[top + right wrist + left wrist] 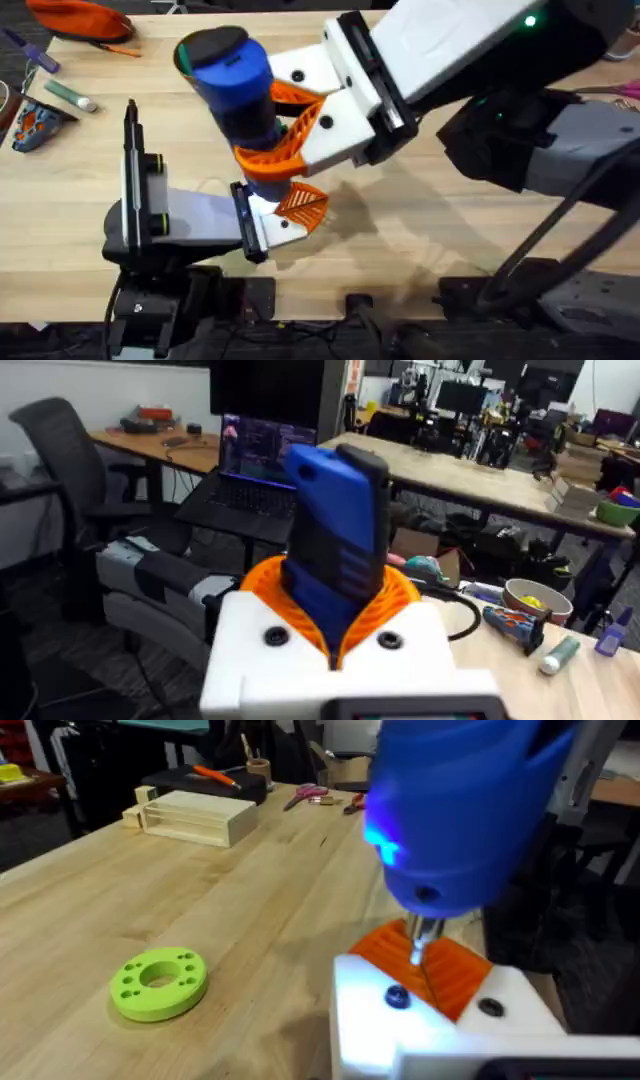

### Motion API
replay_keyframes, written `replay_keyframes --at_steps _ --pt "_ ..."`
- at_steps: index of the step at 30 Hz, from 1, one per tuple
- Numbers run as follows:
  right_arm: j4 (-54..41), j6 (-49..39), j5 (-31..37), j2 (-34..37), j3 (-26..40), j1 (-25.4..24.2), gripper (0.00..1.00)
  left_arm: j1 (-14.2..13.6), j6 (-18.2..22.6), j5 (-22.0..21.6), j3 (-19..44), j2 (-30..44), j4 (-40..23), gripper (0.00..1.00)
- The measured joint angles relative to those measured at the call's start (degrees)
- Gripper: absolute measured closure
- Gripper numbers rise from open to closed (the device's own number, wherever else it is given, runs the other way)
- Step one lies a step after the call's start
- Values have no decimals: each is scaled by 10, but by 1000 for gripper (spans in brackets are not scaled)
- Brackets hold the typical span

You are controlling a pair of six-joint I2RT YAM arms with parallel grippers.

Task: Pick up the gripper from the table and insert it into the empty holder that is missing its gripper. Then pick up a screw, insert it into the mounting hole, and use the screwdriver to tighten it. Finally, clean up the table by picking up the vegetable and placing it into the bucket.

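Overhead camera sitting above my bases, looking down and forward over table. My left wrist camera looking low across tabletop, very near screwdriver, its bit just ahead of lens. My right wrist camera facing out level toward room, screwdriver close in front. All three views sharing screwdriver; overhead and left wrist also sharing tabletop beside it.

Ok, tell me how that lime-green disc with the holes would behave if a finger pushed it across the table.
The green disc lies flat on the wooden table, so it would probably slide rather than roll or tip. It looks like stiff moulded plastic, likely light for its size. Its smooth rim may let it spin away from an off-centre push.
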Motion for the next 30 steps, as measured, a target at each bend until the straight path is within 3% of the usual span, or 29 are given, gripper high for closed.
replay_keyframes --at_steps 30 --pt "0 -6 4 28 4 2 979 0 0 0 0 0 0 988"
